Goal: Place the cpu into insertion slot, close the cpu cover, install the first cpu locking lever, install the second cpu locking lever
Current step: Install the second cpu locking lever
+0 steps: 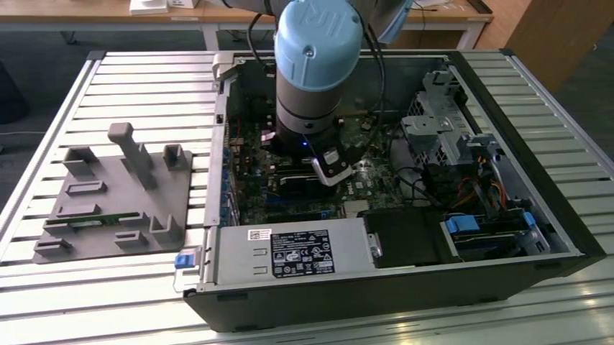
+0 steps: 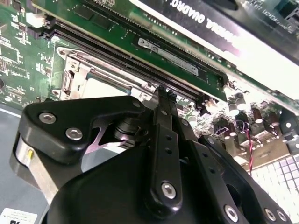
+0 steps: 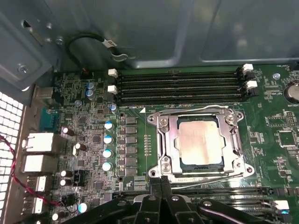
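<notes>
Claw (image 3: 161,183): black fingers pressed together with no gap between the tips, carrying nothing; the tips sit at the near edge of the socket, low over the board, a posture that reads as pressing or hooking, not carrying.
Claw, other angle (image 2: 163,95): same closed tip, seen from behind its black linkage, reaching toward the silver frame.
Cpu (image 3: 200,140): directly beyond the fingertips, lying flat, silver-grey face up, seated square in its socket (placement looks finished, to my eye).
Cpu cover (image 3: 170,142): silver frame plate folded down flat around the chip, whose face shows through the window; closed, so the chip is held down.
Insertion slot (image 3: 196,167): mostly hidden beneath chip and cover; a dark strip shows at the window's edge nearest the claw.
Locking levers: thin wire rods (image 3: 189,112) run along the frame's far side and its near side; whether either is latched I cannot tell.
Memory slots (image 3: 180,86): long black rows beyond the socket, clear of the claw.
Capacitors (image 3: 108,139): a blue-topped column to one side of the socket.
Arm (image 1: 317,68): grey-and-blue column standing down into the open computer case (image 1: 537,215), upright for access from above.
Grey fixture (image 1: 120,194): on the slatted table (image 1: 144,79), well apart from the claw, at the exterior view's left.
</notes>
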Robot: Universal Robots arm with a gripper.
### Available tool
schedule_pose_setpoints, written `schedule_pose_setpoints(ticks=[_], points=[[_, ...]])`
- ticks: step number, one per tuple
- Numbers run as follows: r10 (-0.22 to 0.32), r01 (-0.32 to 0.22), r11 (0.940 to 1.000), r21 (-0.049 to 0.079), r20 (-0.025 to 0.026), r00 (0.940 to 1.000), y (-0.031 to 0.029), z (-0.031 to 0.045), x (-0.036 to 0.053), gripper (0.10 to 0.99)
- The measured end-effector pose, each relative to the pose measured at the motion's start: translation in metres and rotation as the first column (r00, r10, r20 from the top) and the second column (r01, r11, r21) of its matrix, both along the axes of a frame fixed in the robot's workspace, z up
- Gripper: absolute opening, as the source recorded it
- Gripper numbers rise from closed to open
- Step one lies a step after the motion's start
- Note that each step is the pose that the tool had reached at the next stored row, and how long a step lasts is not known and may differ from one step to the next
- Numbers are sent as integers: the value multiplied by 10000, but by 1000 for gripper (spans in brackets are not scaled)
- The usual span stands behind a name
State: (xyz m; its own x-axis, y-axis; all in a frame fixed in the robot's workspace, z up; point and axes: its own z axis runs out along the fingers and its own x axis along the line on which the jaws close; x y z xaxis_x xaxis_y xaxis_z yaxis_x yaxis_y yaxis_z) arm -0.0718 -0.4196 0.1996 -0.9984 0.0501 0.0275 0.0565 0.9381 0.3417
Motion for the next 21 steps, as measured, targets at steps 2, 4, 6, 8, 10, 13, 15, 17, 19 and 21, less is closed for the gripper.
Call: schedule_pose_setpoints(ticks=[2,4,6,8,10,13,15,17,19,21], points=[[0,0,10000,96,-1,10000,-1,-21,0,110],[0,0,9998,190,0,10000,-2,-38,0,110],[-1,0,9997,251,0,10000,-3,-56,0,110],[0,0,9995,310,0,10000,-4,-72,0,110],[0,0,9993,381,-1,10000,-4,-85,0,110],[0,0,9989,468,1,10000,-3,-107,0,110],[0,0,9987,506,0,10000,-2,-114,0,110],[1,-1,9985,545,-1,10000,5,-117,0,110],[1,-1,9983,578,0,10000,15,-121,0,110],[0,0,9982,598,0,10000,25,-125,-2,110]])
